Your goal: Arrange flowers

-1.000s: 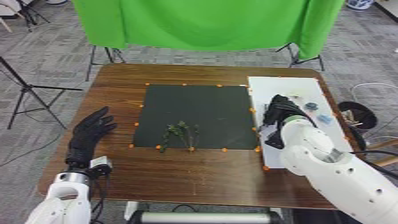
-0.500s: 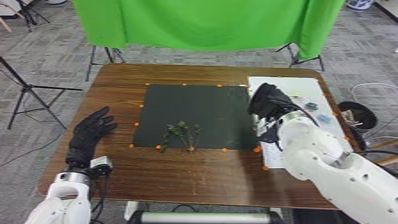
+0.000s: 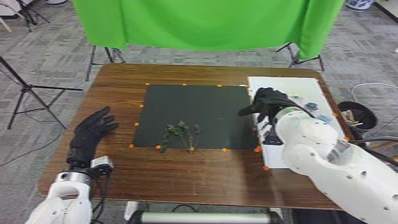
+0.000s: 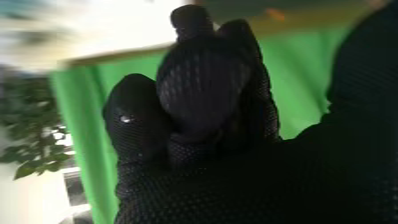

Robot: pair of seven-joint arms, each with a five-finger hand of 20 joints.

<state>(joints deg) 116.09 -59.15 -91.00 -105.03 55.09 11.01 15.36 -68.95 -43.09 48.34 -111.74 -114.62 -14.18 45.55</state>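
Note:
Green leafy stems lie on the front part of the black mat in the head view. Small pale-blue flowers rest on the white board at the right. Over that board's left part is my right hand, its thumb spread toward the mat; it hides the board beneath it. In the right wrist view my right hand has its fingers raised and relaxed, the thumb apart, and no held stem is visible. My left hand is open at the table's left side, away from the stems.
Orange markers edge the mat and board on the brown table. A dark bin stands on the floor beyond the right edge. Behind the table hangs a green cloth. Leafy greenery appears in the right wrist view.
My right hand has turned and lifted from lower over the white board, its thumb now swung out toward the mat. The left hand and the stems on the mat stay put.

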